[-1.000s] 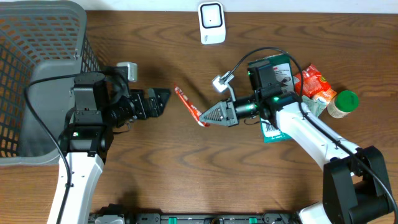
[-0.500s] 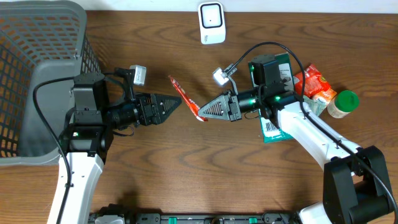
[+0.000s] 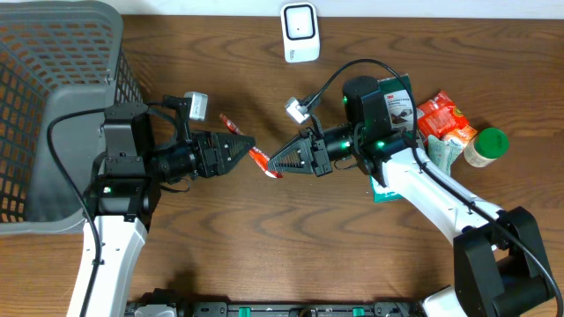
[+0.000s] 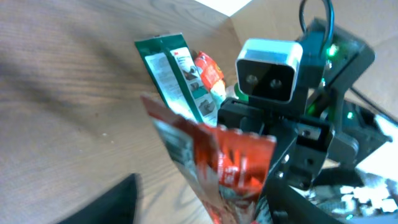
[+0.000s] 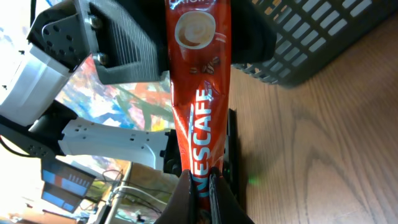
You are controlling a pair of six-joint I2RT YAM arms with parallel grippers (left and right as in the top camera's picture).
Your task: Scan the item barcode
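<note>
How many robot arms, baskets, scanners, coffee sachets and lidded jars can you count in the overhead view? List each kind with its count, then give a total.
robot arms: 2
basket: 1
white scanner: 1
coffee sachet: 1
lidded jar: 1
Total: 6

Overhead looks down; opposed wrist views closely share the sachet (image 5: 199,93).

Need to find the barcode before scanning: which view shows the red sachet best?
Right wrist. The sachet runs lengthwise through the frame, Nescafe print sharp, no barcode showing. Left wrist shows it close but blurred; overhead shows only a thin red strip.
</note>
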